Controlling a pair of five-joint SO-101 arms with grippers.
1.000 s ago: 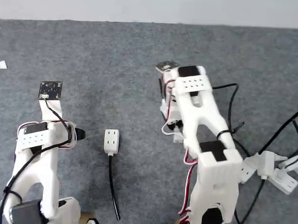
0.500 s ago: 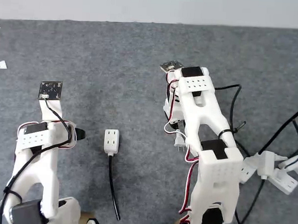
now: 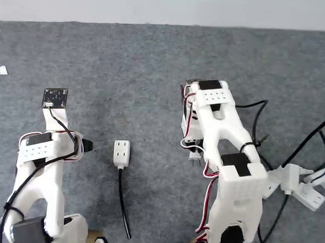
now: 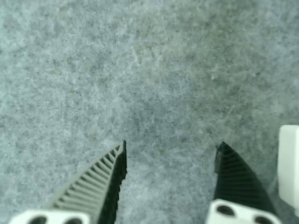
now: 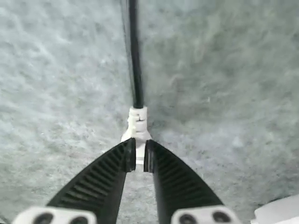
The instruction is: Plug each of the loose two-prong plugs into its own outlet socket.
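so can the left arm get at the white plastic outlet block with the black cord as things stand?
Probably yes. The left claw hangs open over the grey carpet, and the white plastic outlet block lies just beside it with nothing between them.

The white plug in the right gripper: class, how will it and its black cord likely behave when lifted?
The white plug looks small, hard and probably light; the right gripper pinches just its narrow end, so it may twist. Its black cord is thin and likely floppy, so it should trail and tug a little.
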